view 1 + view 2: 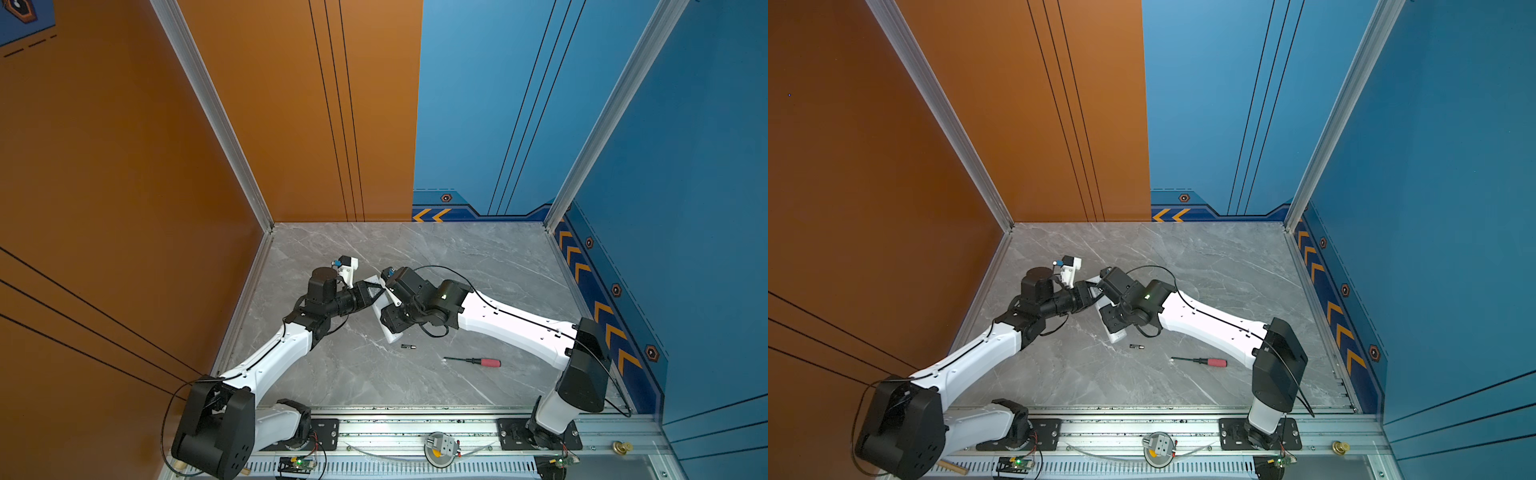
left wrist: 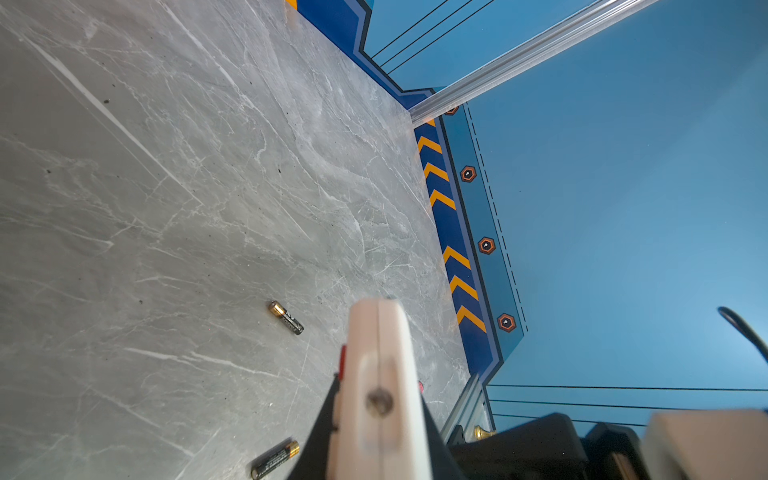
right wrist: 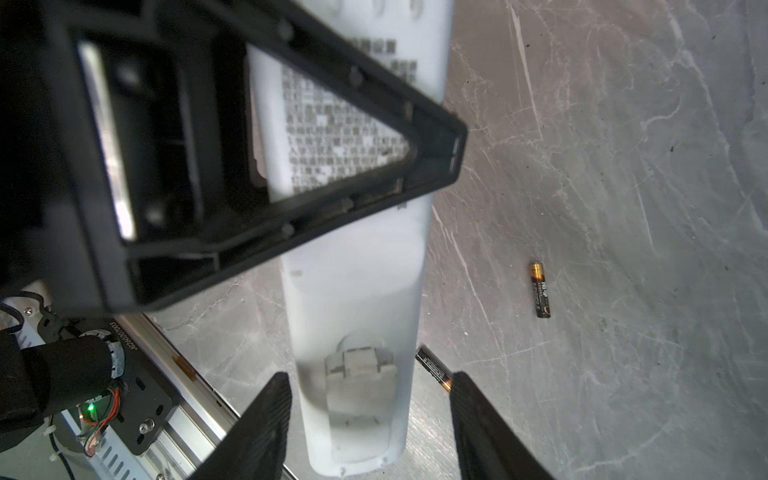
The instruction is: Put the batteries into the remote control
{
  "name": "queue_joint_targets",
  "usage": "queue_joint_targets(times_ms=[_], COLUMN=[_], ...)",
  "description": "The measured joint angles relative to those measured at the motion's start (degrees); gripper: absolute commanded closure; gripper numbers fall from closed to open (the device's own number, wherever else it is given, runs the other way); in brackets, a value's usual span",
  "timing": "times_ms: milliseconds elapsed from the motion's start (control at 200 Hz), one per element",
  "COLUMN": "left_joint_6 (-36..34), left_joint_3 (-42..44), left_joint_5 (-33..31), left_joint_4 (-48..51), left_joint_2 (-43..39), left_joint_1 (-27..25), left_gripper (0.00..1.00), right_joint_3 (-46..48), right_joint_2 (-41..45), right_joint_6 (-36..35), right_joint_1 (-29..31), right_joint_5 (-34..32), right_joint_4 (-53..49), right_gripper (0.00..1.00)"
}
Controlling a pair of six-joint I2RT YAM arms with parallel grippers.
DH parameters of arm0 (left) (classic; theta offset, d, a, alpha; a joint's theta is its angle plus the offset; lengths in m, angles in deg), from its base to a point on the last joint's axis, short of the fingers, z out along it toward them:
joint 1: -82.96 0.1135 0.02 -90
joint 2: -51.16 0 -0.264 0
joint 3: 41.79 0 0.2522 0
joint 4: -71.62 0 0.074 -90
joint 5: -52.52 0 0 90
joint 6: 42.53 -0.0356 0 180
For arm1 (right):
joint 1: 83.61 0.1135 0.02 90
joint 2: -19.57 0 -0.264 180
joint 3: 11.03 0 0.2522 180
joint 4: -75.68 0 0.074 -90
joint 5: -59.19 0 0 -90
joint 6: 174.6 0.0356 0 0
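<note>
The remote (image 1: pixel 390 334) sits at centre in both top views. Its long axis runs down-frame from the left gripper (image 3: pixel 451 156), clamped across its thickness, to the right gripper (image 3: pixel 370 374). The right jaws stand half open astride the cover (image 3: pixel 357 395) end, gripping nothing. Both batteries (image 3: pixel 540 289) lie on the table (image 3: pixel 623 166) beside that end.

Above the grey marbled table (image 1: pixel 457 257) the left gripper holds a white remote control (image 1: pixel 390 333) slantwise with its plain back up. One battery (image 3: pixel 433 367) lies on the table below the remote. A second battery (image 3: pixel 540 291) sits a little apart, and a red-handled screwdriver (image 1: pixel 473 361) lies farther off to the right.
</note>
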Motion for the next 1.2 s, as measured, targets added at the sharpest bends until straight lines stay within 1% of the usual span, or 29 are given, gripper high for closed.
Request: queue_joint_targets(times_ms=[255,431,726,1196], left_joint_6=[-0.46,-1.05,-1.07,-1.42], left_joint_3=[0.00,0.07,0.07,0.07], left_joint_5=[0.15,0.15,0.15,0.13], left_joint_4=[0.00,0.00,0.00,0.02], left_joint_2=[-0.02,-0.02,-0.02,-0.02], left_joint_1=[0.00,0.00,0.00,0.00], left_gripper=[1.00,1.00,1.00,1.00], right_joint_3=[0.00,0.00,0.00,0.00], right_joint_2=[-0.44,-0.96,-0.96,-0.96], right_joint_6=[-0.02,-0.02,-0.02,-0.04], right_joint_1=[0.00,-0.15,-0.20,-0.22], right_joint_5=[0.39,0.87,1.90,2.10], right_joint_4=[0.55,0.87,1.03,1.27], right_gripper=[0.51,0.53,0.62,0.68])
